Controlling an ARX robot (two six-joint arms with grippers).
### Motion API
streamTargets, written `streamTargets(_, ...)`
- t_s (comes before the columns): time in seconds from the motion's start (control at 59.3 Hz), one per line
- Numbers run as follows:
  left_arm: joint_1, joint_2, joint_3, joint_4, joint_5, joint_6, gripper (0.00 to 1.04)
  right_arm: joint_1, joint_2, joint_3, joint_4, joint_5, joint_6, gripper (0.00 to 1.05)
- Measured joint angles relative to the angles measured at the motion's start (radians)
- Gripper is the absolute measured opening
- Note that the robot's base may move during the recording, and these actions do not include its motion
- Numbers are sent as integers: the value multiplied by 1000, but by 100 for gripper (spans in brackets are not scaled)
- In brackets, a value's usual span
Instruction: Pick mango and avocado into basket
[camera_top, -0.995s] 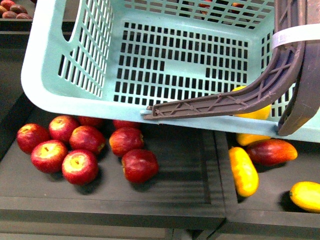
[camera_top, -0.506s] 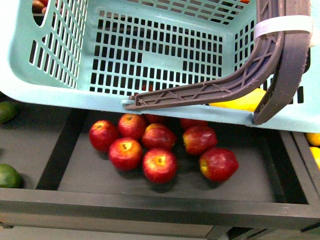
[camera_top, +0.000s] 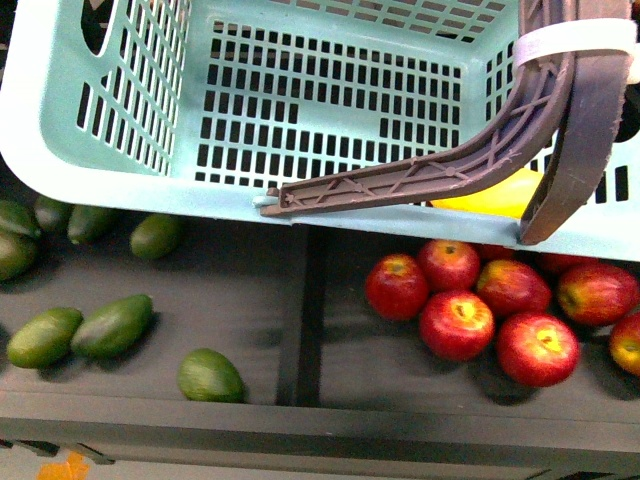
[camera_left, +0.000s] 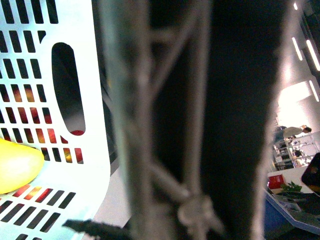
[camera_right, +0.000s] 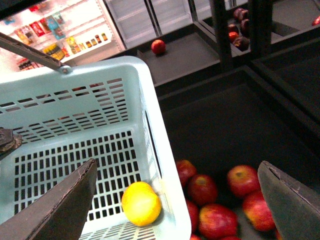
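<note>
Left gripper: I cannot tell its grip, because the blurred basket handle fills that wrist camera. Right gripper: fingers spread wide, empty, over the rim of the basket.

Nearest me are the dark shelf trays. The avocado lies alone at the front edge. More avocados lie behind it, some cut off at the left. Red apples fill the next tray, partly under the basket.

The basket holds one mango, half hidden by the basket handle and its white band.

Beyond, on a farther dark shelf, I log a lone apple.
</note>
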Motion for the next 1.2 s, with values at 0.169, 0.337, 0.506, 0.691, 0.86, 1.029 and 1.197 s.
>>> streamTargets(0.169, 0, 0, 0, 0, 0, 3, 8, 0, 2, 0, -1, -1, 0, 96)
streamTargets(0.337, 0, 0, 0, 0, 2, 2, 8, 0, 1, 0, -1, -1, 0, 96)
streamTargets(0.506, 0, 0, -1, 0, 2, 1, 8, 1, 1, 0, -1, -1, 0, 96)
streamTargets(0.691, 0, 0, -1, 0, 0, 1, 8, 0, 1, 0, -1, -2, 0, 96)
streamTargets(0.86, 0, 0, -2, 0, 0, 2, 8, 0, 1, 0, -1, -1, 0, 96)
streamTargets(1.029, 0, 0, -2, 0, 0, 5, 8, 0, 1, 0, -1, 0, 0, 96)
streamTargets(1.197, 10, 0, -2, 0, 1, -4, 8, 2, 3, -1, -1, -8, 0, 96)
